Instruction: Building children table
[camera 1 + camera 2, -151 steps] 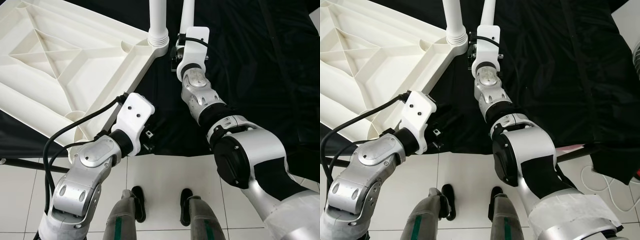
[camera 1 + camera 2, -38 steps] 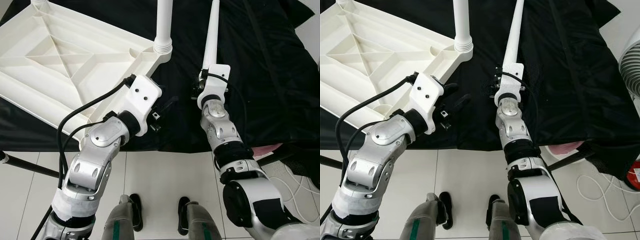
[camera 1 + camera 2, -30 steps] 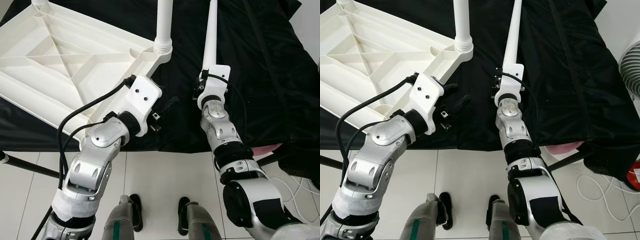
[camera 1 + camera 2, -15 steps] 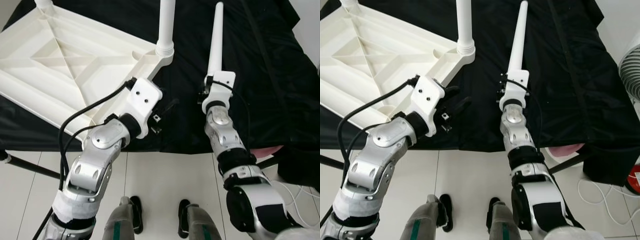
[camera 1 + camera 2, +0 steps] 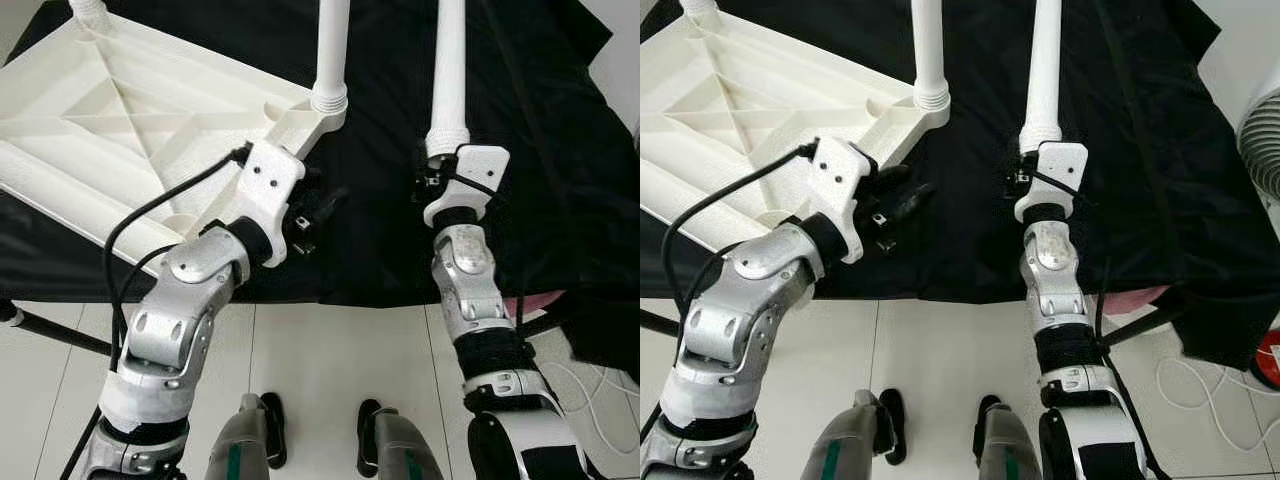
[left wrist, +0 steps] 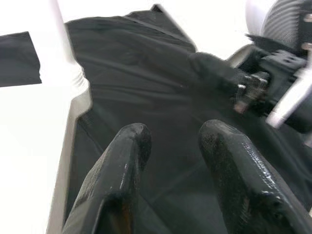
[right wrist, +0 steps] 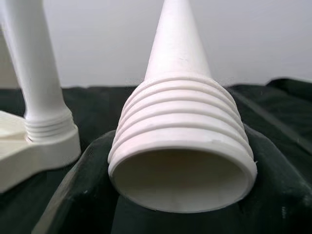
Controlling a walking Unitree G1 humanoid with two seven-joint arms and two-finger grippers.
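The white children's table top [image 5: 120, 120] lies upside down on a black cloth, with one white leg [image 5: 330, 50] standing in its near right corner. My right gripper [image 5: 441, 170] is shut on the threaded end of a second, loose white leg [image 5: 449, 70], which points forward at a slant over the cloth to the right of the table top. In the right wrist view the leg's ribbed hollow end [image 7: 183, 122] sits between the dark fingers. My left gripper [image 5: 320, 212] hovers open just below the corner that bears the fitted leg, with nothing between its fingers [image 6: 124, 161].
The black cloth [image 5: 540, 120] covers a raised table ahead and ends at white floor tiles [image 5: 330, 360] by my feet. A black pole [image 5: 50, 330] lies at the lower left. A fan [image 5: 1265, 120] stands at the right, with a cable [image 5: 1185, 375] below it.
My right gripper has tilted the loose leg up somewhat and shifted it a little right. The left gripper has moved slightly up.
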